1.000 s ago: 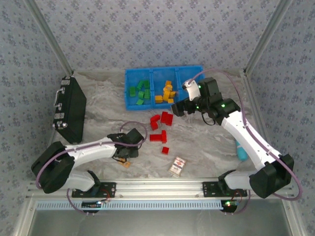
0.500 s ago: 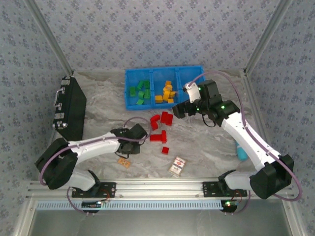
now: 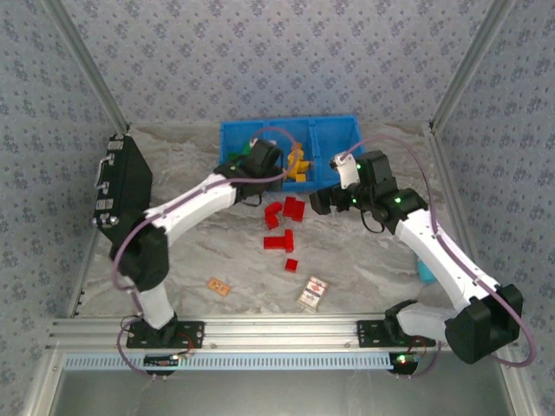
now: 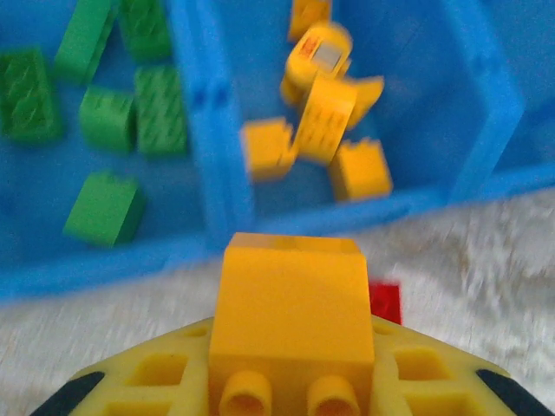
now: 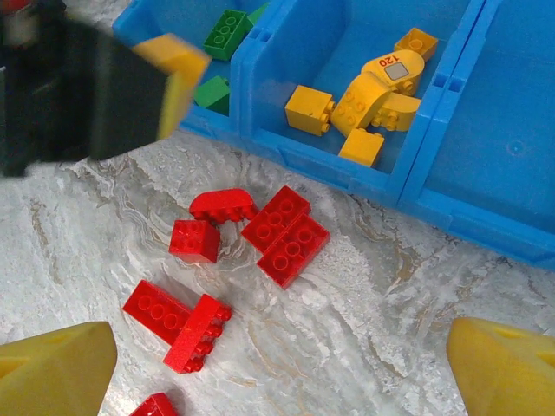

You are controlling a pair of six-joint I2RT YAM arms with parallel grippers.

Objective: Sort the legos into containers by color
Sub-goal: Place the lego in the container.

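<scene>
Left fingers (image 4: 130, 386) now at bin (image 4: 130, 260), brick (image 4: 290, 299) studs wristward

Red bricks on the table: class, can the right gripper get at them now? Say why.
Probably yes: the right gripper hangs open above the red bricks, nothing between; the left gripper, shut on an orange brick, is off by the blue bin.

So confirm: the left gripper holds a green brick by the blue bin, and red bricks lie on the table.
Not green: the left wrist view shows the left gripper holding an orange brick by the blue bin. Red bricks do lie on the table.
</scene>
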